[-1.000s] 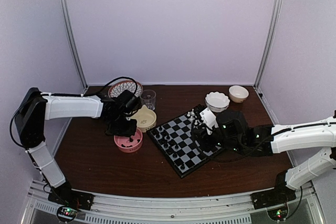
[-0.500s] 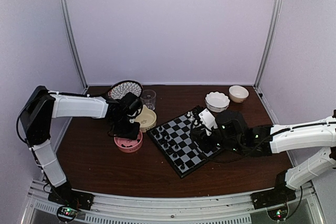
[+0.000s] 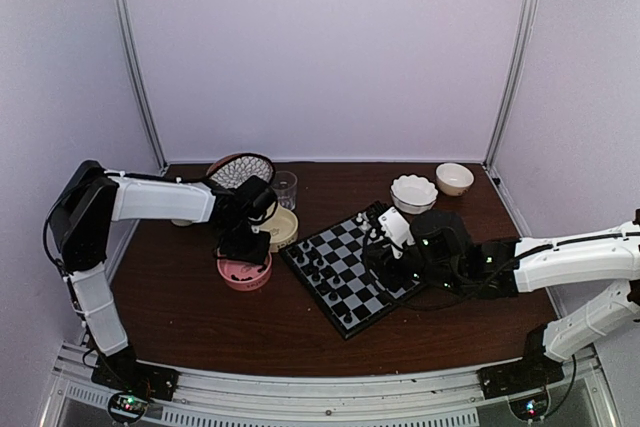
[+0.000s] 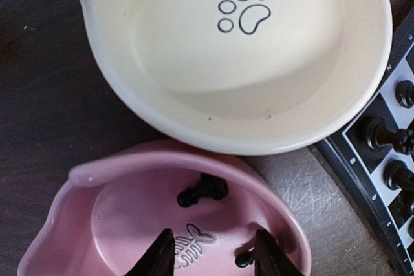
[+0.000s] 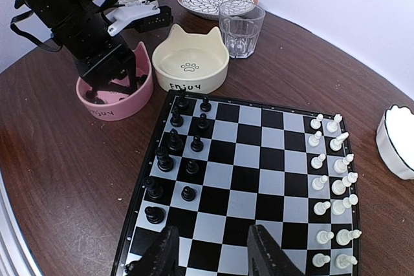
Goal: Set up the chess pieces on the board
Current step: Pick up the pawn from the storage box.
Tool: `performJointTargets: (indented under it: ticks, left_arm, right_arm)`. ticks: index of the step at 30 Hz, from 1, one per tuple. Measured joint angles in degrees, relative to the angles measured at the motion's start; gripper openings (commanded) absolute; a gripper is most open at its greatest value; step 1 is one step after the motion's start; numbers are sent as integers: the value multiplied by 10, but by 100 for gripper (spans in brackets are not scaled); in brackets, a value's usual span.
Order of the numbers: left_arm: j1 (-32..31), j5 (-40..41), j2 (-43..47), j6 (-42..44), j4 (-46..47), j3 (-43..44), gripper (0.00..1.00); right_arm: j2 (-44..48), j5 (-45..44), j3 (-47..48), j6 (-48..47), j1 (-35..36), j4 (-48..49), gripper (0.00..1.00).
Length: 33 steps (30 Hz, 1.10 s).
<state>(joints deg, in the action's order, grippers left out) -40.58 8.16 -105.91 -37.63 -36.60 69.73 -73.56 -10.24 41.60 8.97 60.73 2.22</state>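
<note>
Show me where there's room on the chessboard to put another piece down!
The middle of the board is bare, between the black pieces along one edge and the white pieces along the other. Those two edges are crowded. Bare table also lies beside the black side, by the pink bowl.

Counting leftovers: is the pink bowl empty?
No, at least two black chess pieces lie inside the pink bowl.

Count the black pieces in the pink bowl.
2. One black piece near the middle of the pink bowl; another beside a finger of the left gripper. The gripper may hide more.
</note>
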Motion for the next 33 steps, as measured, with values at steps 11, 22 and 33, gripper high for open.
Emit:
performJointTargets:
  ticks: [11, 22, 33]
  left_arm:
    - [0, 35, -23, 5, -11, 28, 43]
    - [7, 44, -61, 31, -18, 60, 37]
    - [9, 36, -63, 42, -11, 61, 17]
  right_arm:
    - [-5, 0, 0, 0, 0, 0, 39]
    - [-5, 0, 0, 0, 0, 0, 39]
    - [-5, 0, 0, 0, 0, 0, 39]
